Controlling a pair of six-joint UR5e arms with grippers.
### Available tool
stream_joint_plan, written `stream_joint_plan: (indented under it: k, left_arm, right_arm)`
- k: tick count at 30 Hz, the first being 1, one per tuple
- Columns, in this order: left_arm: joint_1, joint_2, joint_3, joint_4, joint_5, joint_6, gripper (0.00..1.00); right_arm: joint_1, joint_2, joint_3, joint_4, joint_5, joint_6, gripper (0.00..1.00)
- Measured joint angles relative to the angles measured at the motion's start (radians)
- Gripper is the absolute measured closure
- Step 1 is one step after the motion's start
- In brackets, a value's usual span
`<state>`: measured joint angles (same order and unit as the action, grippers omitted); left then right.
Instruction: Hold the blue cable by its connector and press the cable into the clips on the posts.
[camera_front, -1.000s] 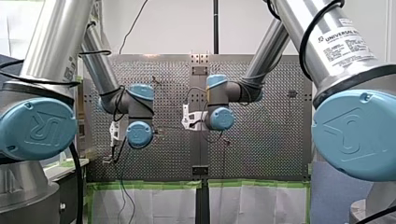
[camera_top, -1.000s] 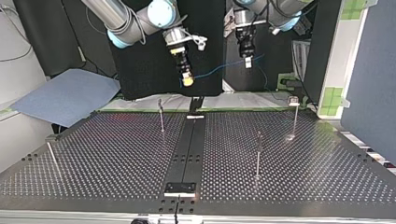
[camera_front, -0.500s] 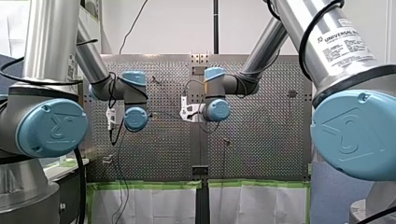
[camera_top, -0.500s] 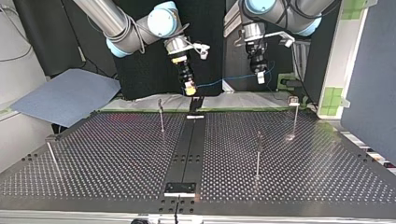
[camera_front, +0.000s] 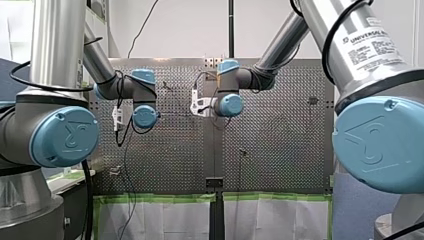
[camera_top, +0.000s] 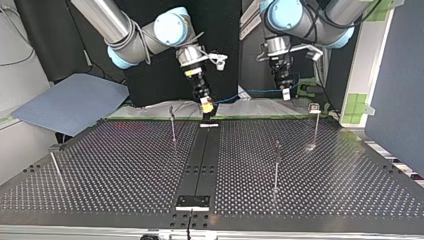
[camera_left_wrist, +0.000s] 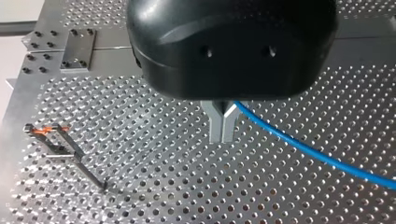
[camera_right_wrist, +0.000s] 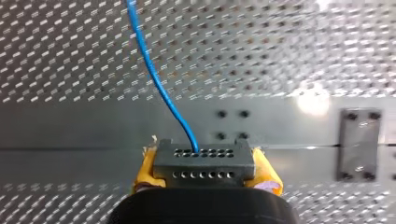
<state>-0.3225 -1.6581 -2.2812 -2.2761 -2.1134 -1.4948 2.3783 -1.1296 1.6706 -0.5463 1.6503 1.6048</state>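
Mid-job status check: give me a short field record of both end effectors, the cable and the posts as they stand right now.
right end effector: yellow pads shut on the dark grey perforated connector
left end effector: metal fingers shut on the thin blue cable
cable run: spans the gap between the two end effectors, in the air
thin metal posts: upright on the perforated metal table, none touched by the cable
clipping: not yet begun

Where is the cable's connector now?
The connector sits between the yellow pads of my right claw, near the far middle edge of the table in the top view.
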Motion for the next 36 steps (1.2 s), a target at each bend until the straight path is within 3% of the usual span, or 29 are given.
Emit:
stream_joint_plan:
  k: [6, 17, 27, 36]
  left_arm:
    - [0.015, 0.003, 0.021, -0.028, 0.036, -0.018, 0.99]
    - [0.044, 0.052, 0.081, -0.116, 0.047, -0.031, 0.99]
    - [0.055, 0.063, 0.121, -0.158, 0.096, -0.039, 0.99]
    - [0.049, 0.064, 0.187, -0.217, 0.148, -0.067, 0.99]
  right_arm:
    - [0.0, -0.009, -0.047, 0.042, -0.047, 0.006, 1.0]
    - [-0.007, -0.01, -0.081, 0.081, -0.055, 0.024, 1.0]
    - [-0.043, -0.008, -0.095, 0.085, -0.057, 0.065, 1.0]
    - [-0.054, -0.008, -0.136, 0.103, -0.077, 0.094, 1.0]
